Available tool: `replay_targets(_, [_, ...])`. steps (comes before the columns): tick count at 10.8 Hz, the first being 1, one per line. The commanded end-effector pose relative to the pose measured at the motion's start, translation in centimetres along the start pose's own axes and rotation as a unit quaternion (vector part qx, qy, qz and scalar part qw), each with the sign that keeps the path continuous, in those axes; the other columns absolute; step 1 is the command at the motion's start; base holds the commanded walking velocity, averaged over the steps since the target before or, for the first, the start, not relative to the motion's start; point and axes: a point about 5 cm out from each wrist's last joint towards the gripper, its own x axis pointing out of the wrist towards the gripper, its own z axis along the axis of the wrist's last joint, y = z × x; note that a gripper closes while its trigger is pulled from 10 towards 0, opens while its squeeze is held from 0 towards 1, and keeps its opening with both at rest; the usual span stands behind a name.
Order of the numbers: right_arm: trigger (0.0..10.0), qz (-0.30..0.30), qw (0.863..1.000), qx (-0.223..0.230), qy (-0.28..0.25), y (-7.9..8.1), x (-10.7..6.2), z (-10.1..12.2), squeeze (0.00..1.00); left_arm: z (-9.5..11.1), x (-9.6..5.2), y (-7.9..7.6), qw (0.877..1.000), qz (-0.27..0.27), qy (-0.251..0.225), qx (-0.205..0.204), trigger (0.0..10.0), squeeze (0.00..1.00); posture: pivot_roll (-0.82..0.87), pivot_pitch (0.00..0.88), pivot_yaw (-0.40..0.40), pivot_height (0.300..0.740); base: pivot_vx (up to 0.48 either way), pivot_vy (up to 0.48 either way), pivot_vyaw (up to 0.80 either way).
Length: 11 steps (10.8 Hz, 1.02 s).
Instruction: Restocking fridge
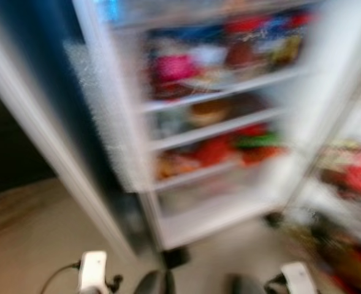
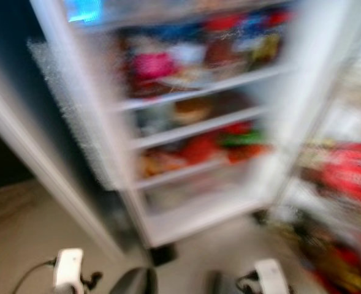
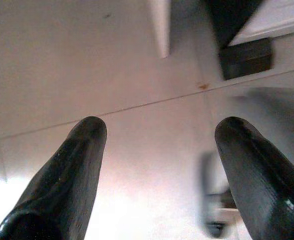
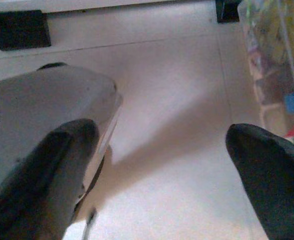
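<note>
Fridge stands dead ahead w/ its door swung open to the robot's right; head views are badly smeared, so the robot is prob. mid-step or turning. Shelves look packed already: red, pink, green and brown blobs on several levels, none sharp enough to name. Lowest shelf looks barer, though blur makes that unsure.

To the right, near the fridge, a clear-sided rack or bin full of colourful packs, likely the stock to load. Right wrist view shows its clear wall close by, just beside that arm.

Left pincer hangs low over the pale floor, fingers wide apart, nothing between them. Right pincer also spread wide and empty, over the floor; a grey rounded part, prob. the robot's own foot, sits beside one finger.

Risks, as I judge them:
- Blur = no reliable fix on shelf gaps; reaching now could knock packed items off.
- Open door edge is close on the right; a turn could clip it.
- Bin is tight on the right; arm swing may snag it.
- Nothing is held yet, so a pick from the bin comes first.
</note>
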Motion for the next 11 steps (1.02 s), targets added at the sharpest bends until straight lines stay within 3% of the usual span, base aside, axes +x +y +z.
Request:
replay_targets(1, [10.0, 0.019, 1.000, 0.007, -0.005, 1.22, 0.29, 0.32, 0.00, -0.22, -0.12, 0.98, 1.000, 0.014, 0.008, 0.004, 10.0, 0.00, 0.05, 0.023, 0.024, 0.596, 0.000, 0.390, 0.00])
replay_targets(3, [10.0, 0.012, 1.000, 0.024, 0.004, 1.17, 0.28, 0.06, 0.00, -0.16, -0.11, 1.02, 1.000, 0.014, 0.007, 0.005, 10.0, 0.00, 0.05, 0.023, 0.024, 0.596, 0.000, 0.375, 0.00])
replay_targets(5, [10.0, -0.010, 0.998, 0.064, 0.004, 1.03, 0.25, -0.17, 0.00, -0.07, -0.10, 1.05, 1.000, 0.015, 0.006, 0.012, 10.0, 0.00, 0.05, 0.018, 0.023, 0.596, 0.000, 0.000, 0.00])
replay_targets(7, [10.0, -0.027, 0.995, 0.091, 0.010, 0.97, 0.22, -0.43, 0.00, -0.09, -0.10, 1.00, 1.000, 0.014, 0.006, 0.007, 10.0, 0.00, 0.05, 0.012, 0.026, 0.631, 0.000, 0.000, 0.00])
replay_targets(11, [10.0, -0.032, 0.995, 0.095, 0.012, 1.01, 0.22, -0.54, 0.00, -0.32, -0.11, 0.85, 1.000, 0.012, 0.012, 0.008, 10.0, 0.00, 0.04, 0.000, 0.028, 0.701, 0.000, 0.000, 0.00])
